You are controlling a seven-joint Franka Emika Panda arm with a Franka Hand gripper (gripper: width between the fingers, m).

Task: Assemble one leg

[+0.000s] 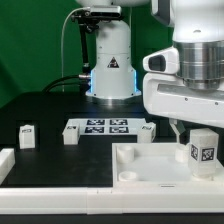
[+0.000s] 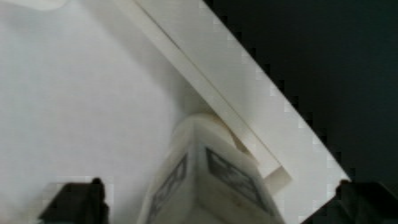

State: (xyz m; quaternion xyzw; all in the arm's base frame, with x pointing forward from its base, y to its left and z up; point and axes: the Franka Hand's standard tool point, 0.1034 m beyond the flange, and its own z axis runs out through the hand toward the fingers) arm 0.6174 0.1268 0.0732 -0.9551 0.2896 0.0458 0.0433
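Exterior view: the hand [image 1: 197,128] hangs low over the big white tray part [image 1: 140,172] on the exterior view's right. The leg [image 1: 204,150] stands upright just beneath it, tag facing the camera. A second leg [image 1: 71,133] sits on the dark tabletop [image 1: 40,105], just beside the marker board [image 1: 105,126].

Wrist view: the leg [image 2: 214,175] is tucked close to the tray's raised rim [image 2: 214,70]. The fingers [image 2: 75,200] are spread either side of it (gaps showing, no pinch).

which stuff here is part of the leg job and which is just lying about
in the job: small white plastic block leg with a square tag, at the gripper; large white tray-like part with raised rim

lying about: three more white block legs; thin flat white marker board
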